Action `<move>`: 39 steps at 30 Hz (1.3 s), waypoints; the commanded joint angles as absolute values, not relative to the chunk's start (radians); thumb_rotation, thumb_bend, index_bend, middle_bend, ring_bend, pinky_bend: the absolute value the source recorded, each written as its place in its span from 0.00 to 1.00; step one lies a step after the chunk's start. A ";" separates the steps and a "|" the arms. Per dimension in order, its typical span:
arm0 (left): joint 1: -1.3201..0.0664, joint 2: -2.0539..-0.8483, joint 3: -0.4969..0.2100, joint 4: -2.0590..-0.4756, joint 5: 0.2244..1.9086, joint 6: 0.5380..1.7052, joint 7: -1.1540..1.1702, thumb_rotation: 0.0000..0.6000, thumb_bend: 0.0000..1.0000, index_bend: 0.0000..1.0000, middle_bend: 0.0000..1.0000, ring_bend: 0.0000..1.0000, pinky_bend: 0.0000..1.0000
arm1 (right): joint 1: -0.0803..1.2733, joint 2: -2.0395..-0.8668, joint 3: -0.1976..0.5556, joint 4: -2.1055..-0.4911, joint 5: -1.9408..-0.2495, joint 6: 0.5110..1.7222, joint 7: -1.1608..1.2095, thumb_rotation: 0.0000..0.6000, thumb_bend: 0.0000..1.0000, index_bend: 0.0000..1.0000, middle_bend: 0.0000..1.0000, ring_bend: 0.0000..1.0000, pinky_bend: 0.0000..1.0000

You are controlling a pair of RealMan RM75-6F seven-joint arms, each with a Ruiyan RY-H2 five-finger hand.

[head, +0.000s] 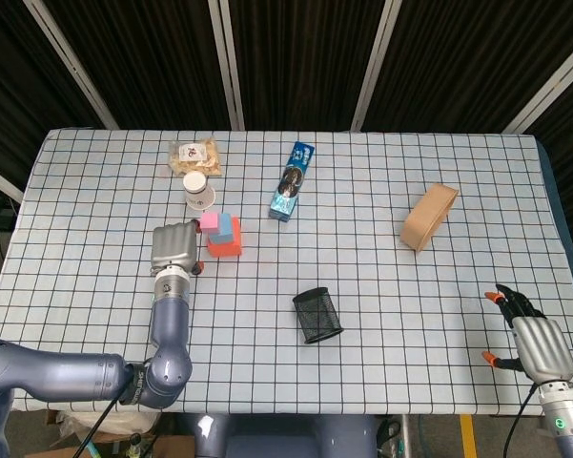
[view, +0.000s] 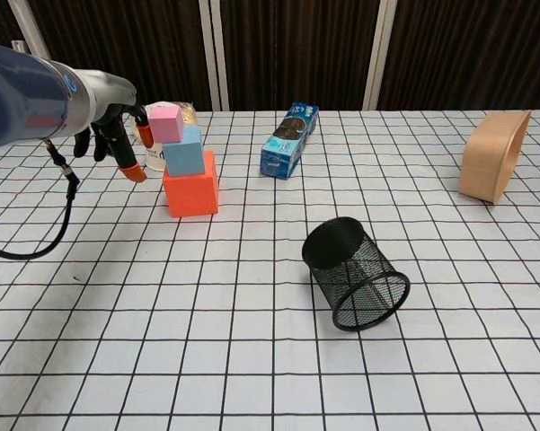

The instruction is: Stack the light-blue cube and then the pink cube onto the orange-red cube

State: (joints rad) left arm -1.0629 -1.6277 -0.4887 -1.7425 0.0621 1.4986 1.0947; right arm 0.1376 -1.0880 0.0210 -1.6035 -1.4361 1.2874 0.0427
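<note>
The grey left arm is reaching in from the near-left corner of the surface, its left hand (view: 117, 135) hanging with orange-tipped fingers (view: 136, 172) pointing down and apart, holding nothing. The right hand (head: 532, 342) is hovering over the near-right corner, palm down, its fingers slightly spread and also holding nothing.

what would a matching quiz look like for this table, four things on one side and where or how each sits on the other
Things:
1. pink cube
2. mesh pen cup
3. orange-red cube
4. left robot hand

Places or states:
a. lying tipped on its side
b. top of the stack
c. beside the stack, holding nothing
d. bottom of the stack

Pairs: 1-b, 2-a, 3-d, 4-c
</note>
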 commanded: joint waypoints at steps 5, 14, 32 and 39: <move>-1.063 -1.626 -0.490 -1.748 0.066 1.496 1.088 1.00 0.32 0.28 0.84 0.68 0.71 | 0.137 -1.088 0.021 -1.605 -1.437 1.289 0.043 1.00 0.14 0.19 0.11 0.13 0.35; -1.070 -1.636 -0.489 -1.749 0.067 1.493 1.083 1.00 0.32 0.27 0.85 0.69 0.71 | 0.137 -1.086 0.021 -1.604 -1.436 1.288 0.047 1.00 0.14 0.19 0.11 0.13 0.35; -1.072 -1.624 -0.495 -1.772 0.062 1.517 1.082 1.00 0.32 0.30 0.85 0.69 0.72 | 0.136 -1.083 0.020 -1.607 -1.436 1.289 0.052 1.00 0.14 0.19 0.11 0.13 0.35; -1.051 -1.582 -0.495 -1.815 0.056 1.520 1.081 1.00 0.32 0.31 0.85 0.69 0.72 | 0.137 -1.082 0.021 -1.606 -1.436 1.288 0.057 1.00 0.14 0.19 0.11 0.13 0.35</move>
State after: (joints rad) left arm -1.0588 -1.5956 -0.4950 -1.7998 0.0562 1.5165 1.0820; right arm 0.1370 -1.0817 0.0210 -1.6062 -1.4357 1.2881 0.0570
